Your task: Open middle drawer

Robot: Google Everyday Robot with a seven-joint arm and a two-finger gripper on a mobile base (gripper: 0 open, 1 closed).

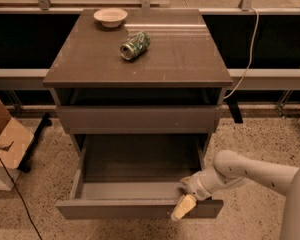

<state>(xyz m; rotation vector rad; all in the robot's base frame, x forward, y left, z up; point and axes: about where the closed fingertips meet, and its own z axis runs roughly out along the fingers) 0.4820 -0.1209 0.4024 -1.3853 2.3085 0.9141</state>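
Pull looks basically done: the wide grey-brown drawer (115,209) hangs well out at bottom centre, pale end effector (183,207) at its front panel, lower right (can't tell its grip), so next I'd guess release and back off.

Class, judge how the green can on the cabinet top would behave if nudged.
Lying on its side, the can would probably roll, though unevenly, as it looks dented. Being crushed, it is likely empty and light. The gripper is below, at the open drawer.
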